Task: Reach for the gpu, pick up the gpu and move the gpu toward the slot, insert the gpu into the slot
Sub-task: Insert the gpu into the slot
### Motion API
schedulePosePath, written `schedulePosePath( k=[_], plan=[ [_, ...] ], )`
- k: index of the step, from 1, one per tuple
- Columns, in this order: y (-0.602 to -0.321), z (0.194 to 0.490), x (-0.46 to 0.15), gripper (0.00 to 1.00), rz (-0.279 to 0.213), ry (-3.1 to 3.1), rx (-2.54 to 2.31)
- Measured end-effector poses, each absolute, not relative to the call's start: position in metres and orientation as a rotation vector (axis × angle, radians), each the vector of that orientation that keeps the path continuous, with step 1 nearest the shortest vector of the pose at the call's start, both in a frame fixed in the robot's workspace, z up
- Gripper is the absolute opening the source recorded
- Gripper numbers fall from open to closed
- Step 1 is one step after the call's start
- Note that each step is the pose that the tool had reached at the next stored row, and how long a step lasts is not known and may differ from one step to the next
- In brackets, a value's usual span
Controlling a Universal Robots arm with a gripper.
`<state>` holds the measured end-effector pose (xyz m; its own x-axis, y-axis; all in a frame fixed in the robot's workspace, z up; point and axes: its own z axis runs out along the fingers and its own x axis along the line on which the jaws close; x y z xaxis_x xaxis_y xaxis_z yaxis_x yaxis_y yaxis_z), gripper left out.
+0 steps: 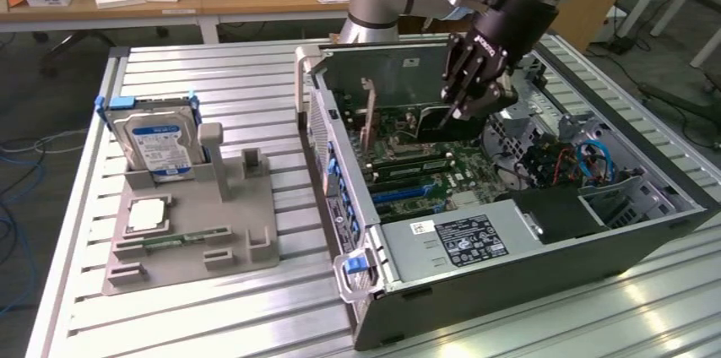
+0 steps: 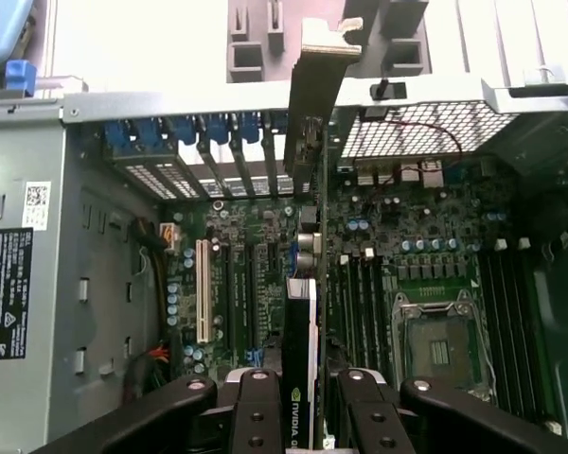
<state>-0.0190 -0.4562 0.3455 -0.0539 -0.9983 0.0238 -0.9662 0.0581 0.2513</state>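
Currently holding thin dark gpu card [image 2: 300, 359] pinched edge-down in my black-fingered gripper [image 1: 457, 115], silvery bracket [image 2: 314, 104] toward grey case [image 2: 218, 102] rear for seating.

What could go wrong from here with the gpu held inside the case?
1. The gpu, clamped edge-on in the gripper, hangs above the motherboard. If its edge misses a slot, it may press on board parts.
2. Its metal bracket stands close to the rear wall of the case and could catch there.
3. The grip seems to be at the end far from the bracket, so the card may tilt.
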Motion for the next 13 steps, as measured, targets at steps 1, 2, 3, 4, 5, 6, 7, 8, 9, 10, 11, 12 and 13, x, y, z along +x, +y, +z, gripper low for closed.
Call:
schedulePosePath(
  k=[1,2,3,4,5,6,7,8,9,10,11,12,13],
  plan=[
    [-0.456,0.344,-0.019,0.27,-0.247,-2.126,2.029],
    [-0.456,0.342,-0.019,0.27,-0.245,-2.114,2.040],
    [-0.456,0.341,-0.019,0.27,-0.244,-2.103,2.051],
    [-0.456,0.340,-0.019,0.27,-0.243,-2.092,2.061],
    [-0.456,0.339,-0.019,0.27,-0.242,-2.081,2.072],
    [-0.456,0.338,-0.019,0.27,-0.240,-2.070,2.081],
    [-0.456,0.336,-0.019,0.27,-0.239,-2.059,2.091],
    [-0.456,0.334,-0.019,0.27,-0.238,-2.049,2.100],
    [-0.456,0.332,-0.019,0.27,-0.236,-2.040,2.108],
    [-0.456,0.330,-0.019,0.27,-0.235,-2.032,2.116],
    [-0.456,0.329,-0.019,0.27,-0.234,-2.025,2.121],
    [-0.455,0.327,-0.019,0.27,-0.234,-2.020,2.125],
    [-0.455,0.325,-0.019,0.27,-0.233,-2.018,2.127]
  ],
)
